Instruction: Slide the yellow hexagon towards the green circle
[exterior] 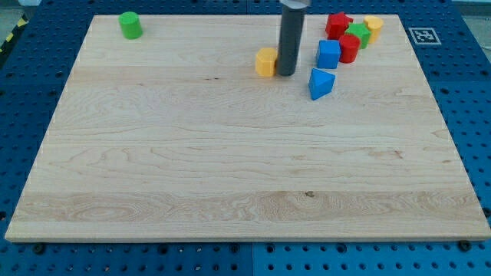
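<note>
Far to the left of my tip [285,73], near the top edge of the pale wooden counter [230,192], sits the green circle block [130,25]. The yellow hexagon block [265,62] is right against my tip's left side, so the push looks under way. Next comes a long drive left, slightly upward. There's no claw to clench, only the rod. Just right of my tip are a blue cube [328,54], a blue triangle [321,83] and a red-green-yellow cluster [353,34], none of them in the way.

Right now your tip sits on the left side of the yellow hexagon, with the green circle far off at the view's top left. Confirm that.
Not quite. In the camera view my tip sits on the right side of the yellow hexagon, close against it. The rest holds: the green circle is far off at the view's top left.
</note>
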